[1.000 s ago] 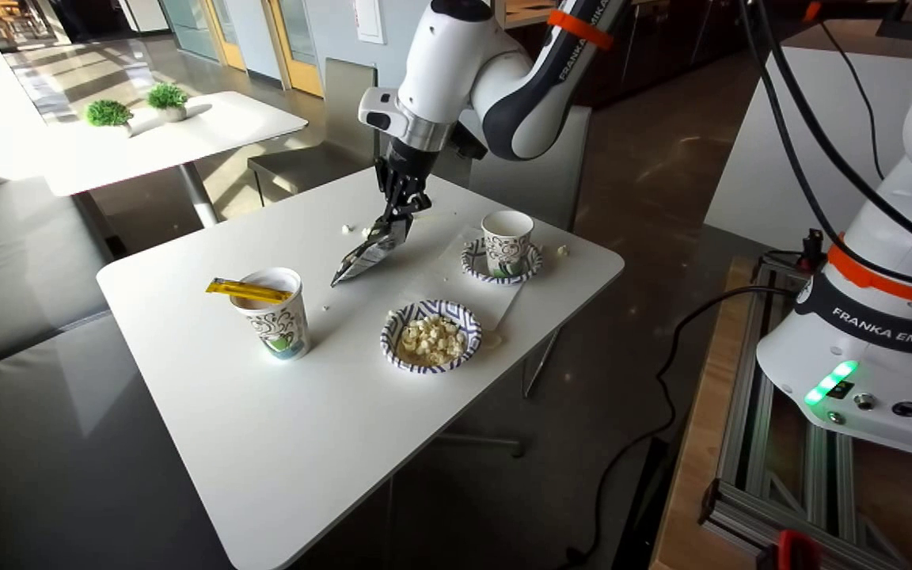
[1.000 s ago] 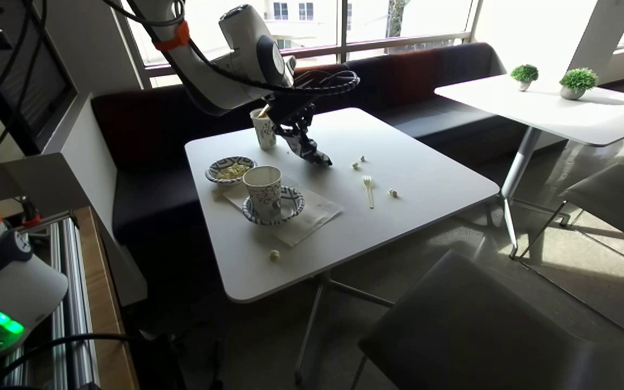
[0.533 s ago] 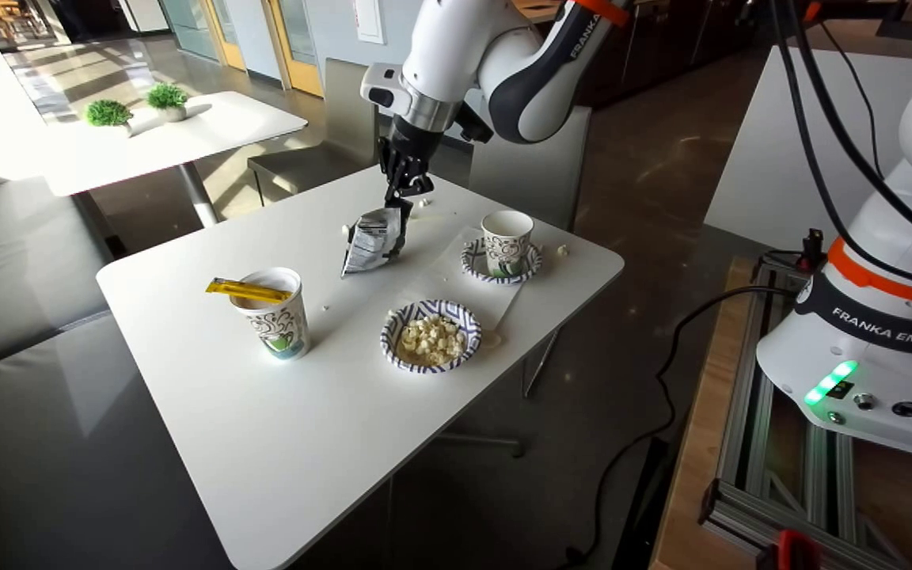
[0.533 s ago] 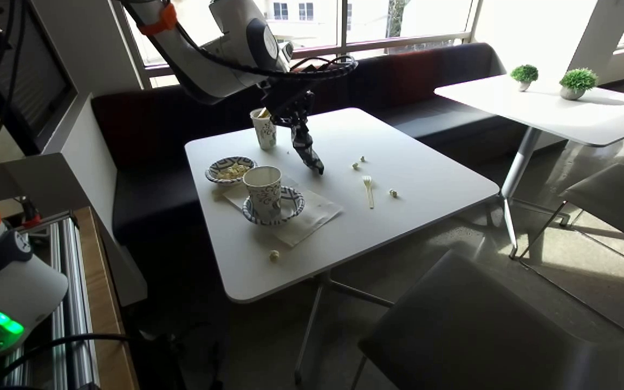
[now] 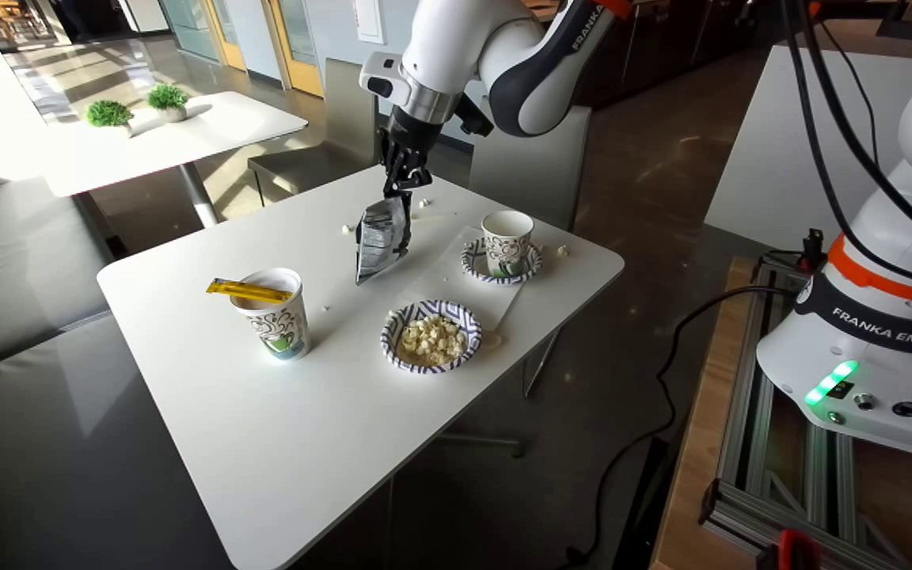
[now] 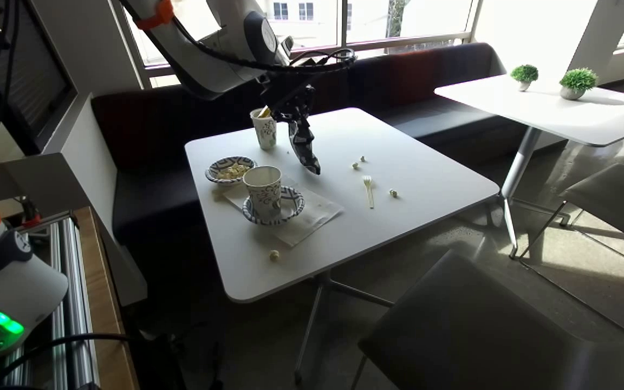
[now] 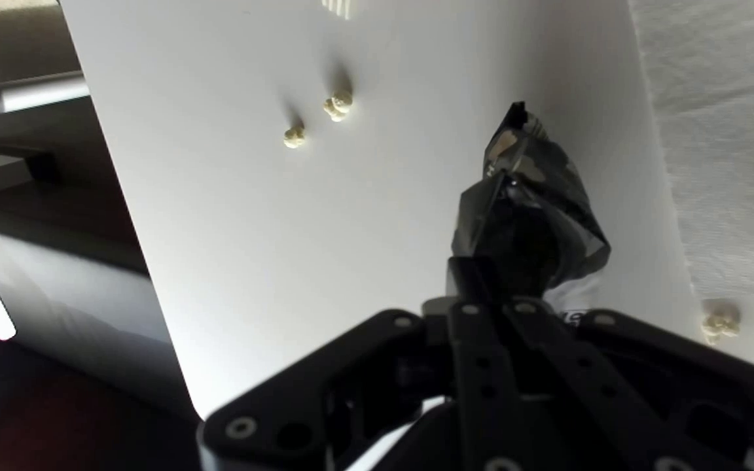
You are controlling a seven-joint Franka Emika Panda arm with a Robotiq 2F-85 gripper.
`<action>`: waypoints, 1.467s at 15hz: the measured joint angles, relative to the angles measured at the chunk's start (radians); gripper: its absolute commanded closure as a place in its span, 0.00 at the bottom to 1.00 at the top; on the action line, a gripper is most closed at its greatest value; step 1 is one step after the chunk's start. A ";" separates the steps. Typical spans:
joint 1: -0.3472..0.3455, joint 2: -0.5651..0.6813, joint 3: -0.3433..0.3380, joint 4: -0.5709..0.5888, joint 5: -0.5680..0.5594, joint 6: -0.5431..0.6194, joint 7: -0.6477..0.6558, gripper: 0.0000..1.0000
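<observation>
My gripper (image 5: 400, 195) is shut on the top of a crumpled silver and black packet (image 5: 381, 237), which hangs steeply below the fingers. The gripper (image 7: 491, 271) and packet (image 7: 537, 173) also show in the wrist view, where the packet hides the fingertips in part. In an exterior view the packet (image 6: 304, 147) looks dark; I cannot tell whether its lower end touches the white table (image 5: 298, 427). Nearby stand a patterned cup (image 5: 278, 324) with a yellow stick packet (image 5: 246, 290) across its top, and a patterned bowl (image 5: 469, 321) of popcorn (image 5: 430, 339).
Another patterned cup (image 5: 507, 241) stands in a patterned bowl (image 5: 533, 263) on a napkin (image 6: 306, 222). A pale fork (image 6: 369, 195) and loose popcorn (image 6: 393, 193) lie on the table. Chairs (image 6: 469, 325), a bench (image 6: 415, 119) and a table with plants (image 6: 577, 84) surround it.
The gripper has risen slightly and turned. The packet has swung from a low slant to a steeper hang, its silver face now showing more. The cups and bowls have not moved.
</observation>
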 measured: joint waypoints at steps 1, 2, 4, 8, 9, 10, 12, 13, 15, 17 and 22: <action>0.000 0.000 -0.001 0.000 0.000 0.000 0.002 1.00; 0.000 0.000 -0.001 0.000 0.000 0.000 0.003 1.00; -0.002 0.000 -0.001 -0.001 0.002 -0.003 0.004 1.00; -0.013 0.006 0.000 -0.018 0.025 -0.021 0.004 1.00; -0.016 0.008 0.001 -0.023 0.031 -0.027 0.004 1.00; -0.018 0.009 0.001 -0.026 0.036 -0.030 0.004 1.00; -0.022 0.010 0.001 -0.029 0.042 -0.034 0.003 1.00; -0.023 0.011 0.001 -0.030 0.044 -0.034 0.003 1.00; -0.023 0.012 0.001 -0.032 0.047 -0.038 0.002 0.73; -0.023 0.014 0.002 -0.033 0.047 -0.038 0.001 0.70; -0.023 0.014 0.002 -0.033 0.047 -0.038 -0.002 0.33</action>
